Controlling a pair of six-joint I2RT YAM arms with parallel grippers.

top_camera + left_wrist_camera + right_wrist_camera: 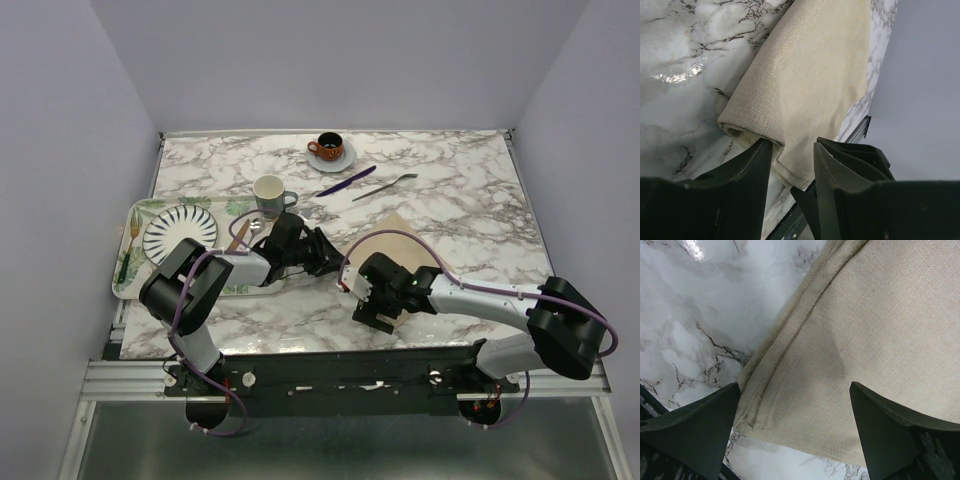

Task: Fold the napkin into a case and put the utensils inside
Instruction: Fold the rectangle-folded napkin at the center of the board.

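The beige napkin (pixel 402 233) lies folded over on the marble, right of centre, partly hidden under my right arm. My left gripper (pixel 327 258) reaches its left end. In the left wrist view the jaws of the left gripper (pixel 792 146) stand apart around a hemmed corner of the napkin (pixel 810 75), one fingertip (pixel 764 150) against the rolled fold. My right gripper (pixel 795 387) hangs wide open just above the napkin (pixel 865 315) near its hemmed corner; from above the right gripper (pixel 375 312) sits at the cloth's near end. The purple knife (pixel 345 181) and silver fork (pixel 385 187) lie farther back.
A leaf-printed tray (pixel 133 262) at the left holds a striped plate (pixel 180 231) and a copper knife (pixel 238 237). A pale green mug (pixel 269 193) stands beside the tray. An orange cup on a saucer (pixel 329 148) sits at the back. The table's near edge runs close to both grippers.
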